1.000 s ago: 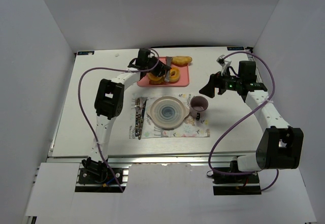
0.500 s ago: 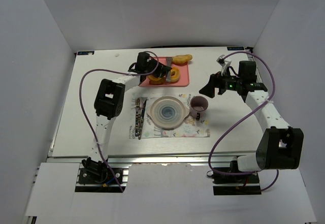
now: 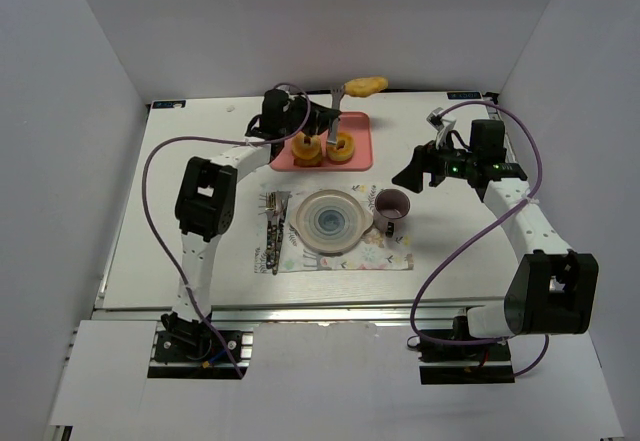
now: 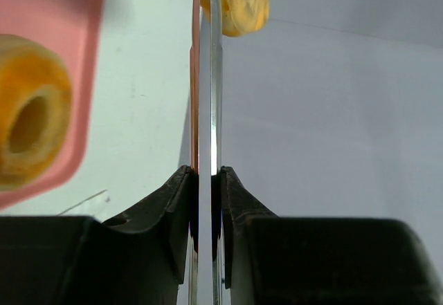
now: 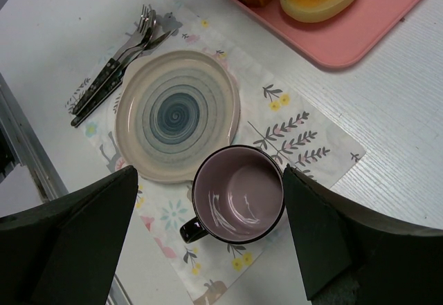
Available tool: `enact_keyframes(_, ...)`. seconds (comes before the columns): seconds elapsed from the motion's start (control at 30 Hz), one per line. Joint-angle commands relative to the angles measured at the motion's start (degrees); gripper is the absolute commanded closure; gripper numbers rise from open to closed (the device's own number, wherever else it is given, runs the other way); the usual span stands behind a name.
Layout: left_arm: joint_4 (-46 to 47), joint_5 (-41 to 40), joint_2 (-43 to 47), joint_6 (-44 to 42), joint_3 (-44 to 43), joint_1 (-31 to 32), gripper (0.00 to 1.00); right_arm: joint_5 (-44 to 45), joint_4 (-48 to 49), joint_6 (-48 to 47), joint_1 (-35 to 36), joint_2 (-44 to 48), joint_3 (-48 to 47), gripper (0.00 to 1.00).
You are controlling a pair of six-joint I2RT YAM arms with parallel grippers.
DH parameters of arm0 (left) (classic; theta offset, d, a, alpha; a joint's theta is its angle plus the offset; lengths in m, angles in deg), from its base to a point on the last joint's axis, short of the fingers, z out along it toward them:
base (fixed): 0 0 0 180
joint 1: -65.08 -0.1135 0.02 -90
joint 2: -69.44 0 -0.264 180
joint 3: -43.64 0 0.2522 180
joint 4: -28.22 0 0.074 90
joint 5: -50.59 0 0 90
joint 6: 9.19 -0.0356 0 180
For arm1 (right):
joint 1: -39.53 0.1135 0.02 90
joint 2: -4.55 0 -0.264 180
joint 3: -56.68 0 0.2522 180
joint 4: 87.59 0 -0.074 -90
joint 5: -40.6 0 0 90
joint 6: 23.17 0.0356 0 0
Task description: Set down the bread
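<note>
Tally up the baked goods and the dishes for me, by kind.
Donuts: 2
Bread: 1
Brown baked piece: 1
Plate: 1
Mug: 1
Total: 6

Top external: fixed high behind the arm bases, tilted down and forward. Far off, it takes in the whole table (image 3: 170, 211).

Left wrist: sights along the left gripper (image 4: 206, 175), very close. The thin metal tool (image 4: 206, 77) pinched in its jaws runs edge-on up the centre. Faces out over the table's far edge.

Right wrist: looks steeply down past the right gripper (image 5: 209, 180), middling near, onto plate (image 5: 176, 115) and mug (image 5: 239, 194).

Shared: all three views catch the pink tray (image 5: 387, 32). Both wrist views show a donut (image 4: 28, 111).
</note>
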Motion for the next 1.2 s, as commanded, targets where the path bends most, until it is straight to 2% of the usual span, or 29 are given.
enact_keyframes(0.0, 3.3, 2.1, 7.4, -0.7, 1.1, 0.0, 0.99, -1.0, 0.6, -0.1, -0.3, 2.1, -0.7, 0.11)
enact_keyframes(0.1, 1.3, 2.9, 11.7, -4.4, 5.2, -0.3, 0.99, -0.9, 0.6, -1.3, -0.5, 3.2, -1.3, 0.11)
enact_keyframes(0.23, 0.6, 4.5, 23.9, -9.3, 16.2, -1.0, 0.99, -0.8, 0.5, -2.9, -1.4, 5.3, -1.9, 0.11)
enact_keyframes(0.33, 1.5, 5.7, 31.8, -12.7, 27.9, -1.5, 0.99, -0.8, -0.2, -3.6, -1.9, 5.8, -2.6, 0.11)
enact_keyframes(0.37, 2.4, 6.2, 37.2, -12.8, 34.3, -1.7, 0.99, -0.8, -0.6, -3.7, -2.0, 5.7, -2.7, 0.11)
enact_keyframes(0.47, 2.1, 7.6, 47.3, -15.4, 45.1, -1.9, 0.99, -0.8, -2.0, -4.0, -2.1, 5.3, -3.7, 0.11)
enact_keyframes(0.67, -8.7, 9.4, 62.1, -23.5, 60.1, -1.9, 1.0, -1.3, -4.1, -3.9, -2.1, 4.0, -6.3, 0.11)
enact_keyframes(0.8, -7.1, 10.1, 71.8, -21.9, 71.3, -1.8, 1.0, -1.8, -4.8, -3.7, -2.1, 3.8, -6.4, 0.11)
enact_keyframes(0.83, -5.1, 10.1, 73.0, -21.2, 75.2, -1.9, 1.0, -1.8, -4.9, -3.7, -2.0, 3.9, -6.1, 0.11)
enact_keyframes(0.93, -3.3, 9.4, 75.2, -20.2, 79.4, -1.9, 1.0, -1.8, -5.2, -3.9, -2.0, 3.9, -5.7, 0.11)
enact_keyframes(1.17, -2.5, 9.0, 71.6, -22.6, 80.7, -1.9, 0.95, -1.5, -5.6, -4.1, -2.0, 4.7, -4.6, 0.11)
